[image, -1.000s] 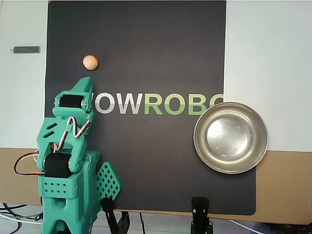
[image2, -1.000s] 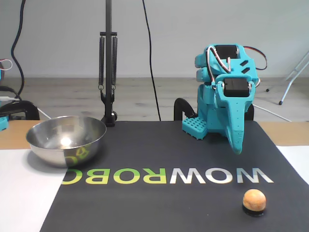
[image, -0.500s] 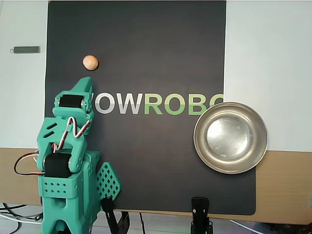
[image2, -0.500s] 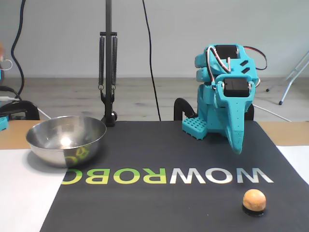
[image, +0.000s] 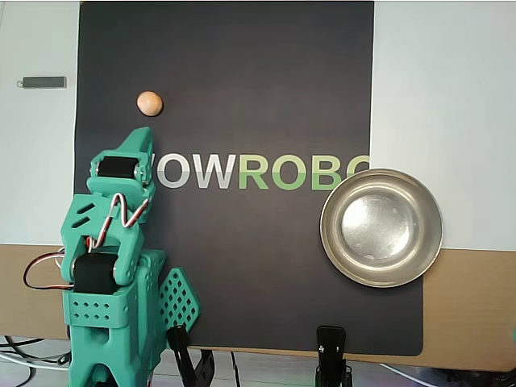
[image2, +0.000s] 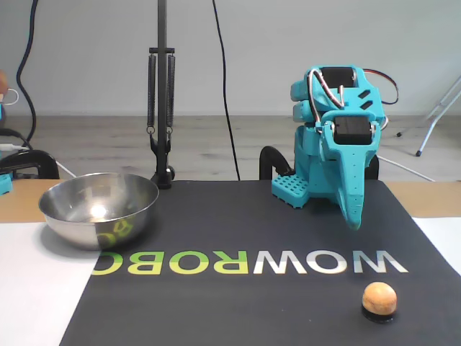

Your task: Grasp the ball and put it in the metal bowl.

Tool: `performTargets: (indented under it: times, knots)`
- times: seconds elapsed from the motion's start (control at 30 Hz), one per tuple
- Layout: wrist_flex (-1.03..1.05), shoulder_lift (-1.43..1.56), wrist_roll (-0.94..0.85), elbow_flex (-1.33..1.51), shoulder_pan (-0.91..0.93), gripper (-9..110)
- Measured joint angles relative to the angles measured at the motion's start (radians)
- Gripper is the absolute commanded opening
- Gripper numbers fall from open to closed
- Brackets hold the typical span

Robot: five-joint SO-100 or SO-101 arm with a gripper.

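A plain white wall (image2: 86, 50) is standing behind a wood-look floor (image2: 209, 148); daylight is filling the room evenly.

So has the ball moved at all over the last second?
No. The ball sits at the same spot above the mat's W in the overhead view, clear of the gripper.

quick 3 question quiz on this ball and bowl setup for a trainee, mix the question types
1. True or false: the ball already lies inside the metal bowl.
2. In the fixed view, the ball sits: A) on the black mat, B) on the white sheet, C) in the claw.
3. Fill in: in the overhead view the bowl lies to the ____ of the teal arm.

Key
1. False; the bowl is empty.
2. A; the claw is folded down, apart from the ball.
3. Right.
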Motion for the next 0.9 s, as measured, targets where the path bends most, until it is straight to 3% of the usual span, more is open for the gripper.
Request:
performTargets:
  times: [0.9]
  knots:
    - [0.000, -0.048, 0.000, -0.038, 0.000, 0]
